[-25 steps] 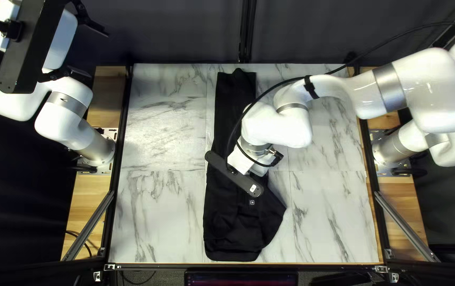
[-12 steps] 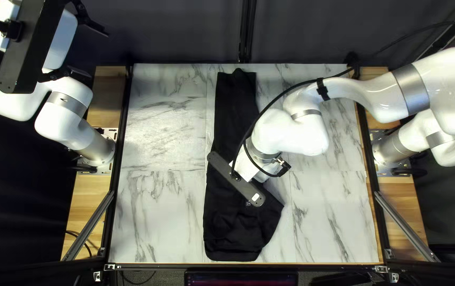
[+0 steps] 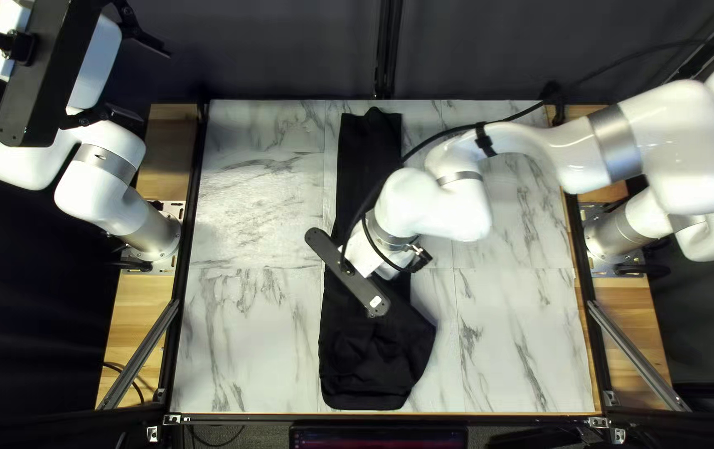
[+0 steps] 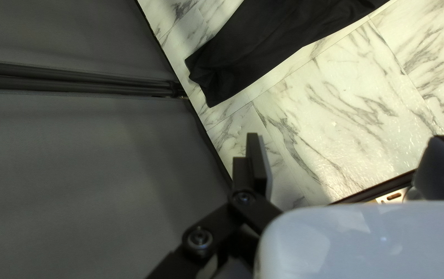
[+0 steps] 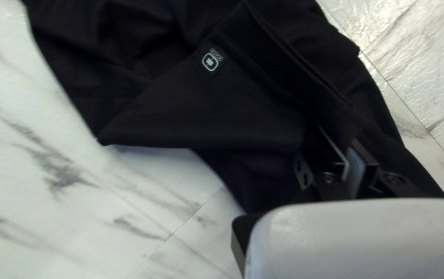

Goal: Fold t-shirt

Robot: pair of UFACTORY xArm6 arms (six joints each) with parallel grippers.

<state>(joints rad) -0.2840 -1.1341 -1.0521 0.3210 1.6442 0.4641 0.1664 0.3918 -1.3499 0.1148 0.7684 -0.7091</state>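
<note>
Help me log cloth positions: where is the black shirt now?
In the top left view, the black shirt lies down the middle of the table, stretching from near its far edge toward its near edge, partly hidden beneath my right arm.

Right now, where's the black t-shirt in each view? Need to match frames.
Top left view: black t-shirt lies mid-table, partly under right arm.
Left wrist view: ahead of left gripper, beyond its open jaws.
Right wrist view: under and between right gripper's jaws.
Shared landmark: marble-patterned tabletop.
</note>
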